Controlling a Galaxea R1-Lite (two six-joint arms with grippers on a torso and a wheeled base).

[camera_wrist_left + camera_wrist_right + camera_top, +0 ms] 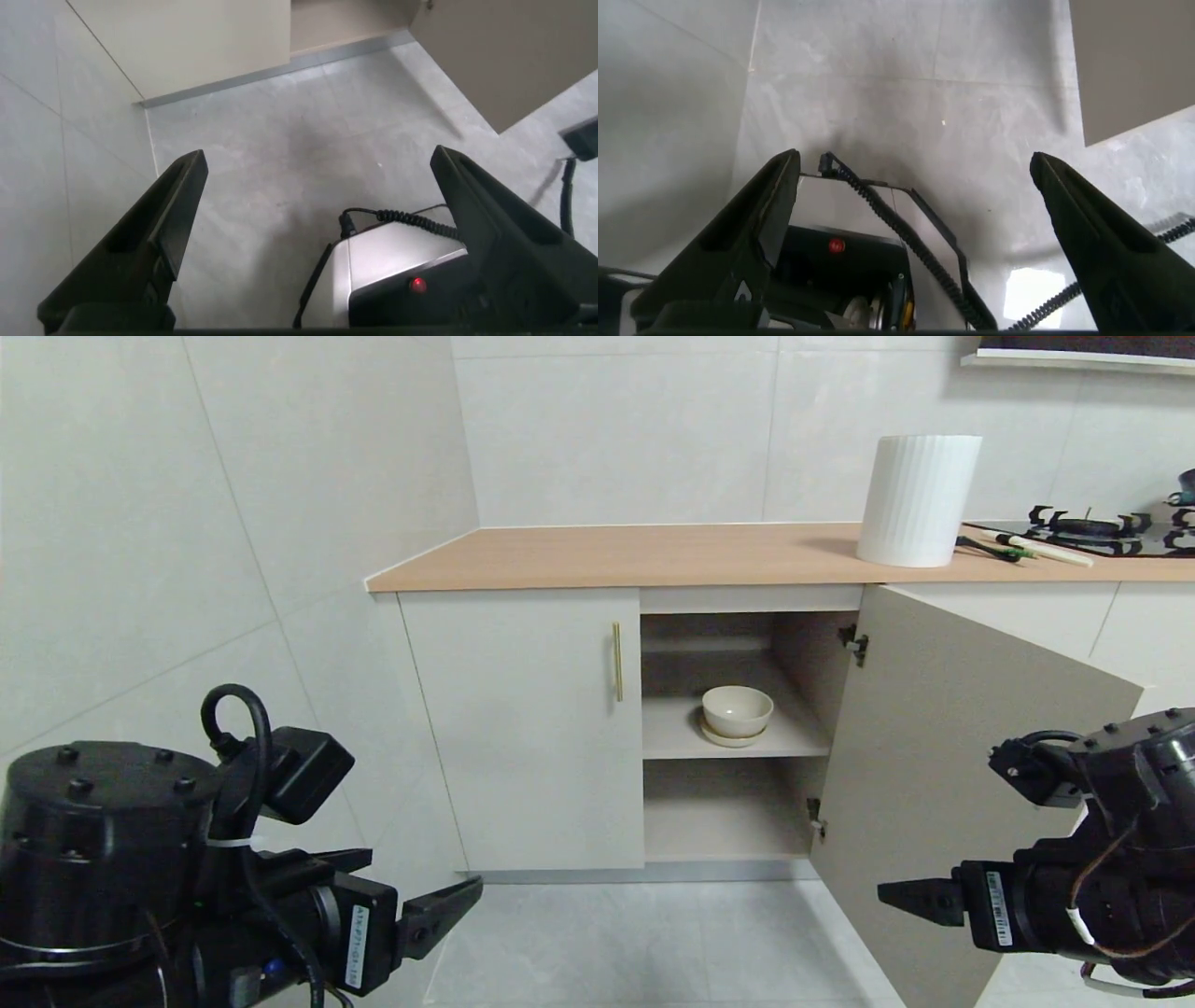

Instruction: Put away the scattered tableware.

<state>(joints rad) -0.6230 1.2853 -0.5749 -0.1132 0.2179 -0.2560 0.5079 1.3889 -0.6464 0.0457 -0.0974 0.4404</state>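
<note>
Both arms are black. The left arm [56, 905] has a round, screw-studded housing [89, 803], a looped cable [247, 709] and a white tie [229, 842]; the right arm [1144, 803] carries thin wires [1088, 877]. White labels [358, 933] sit behind wedge-shaped fingers [439, 910].

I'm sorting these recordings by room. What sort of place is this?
Most likely a home-style kitchen: a wooden countertop runs along tiled walls, a gas hob sits at its right end, and an open cupboard below holds a bowl on a plate.
</note>
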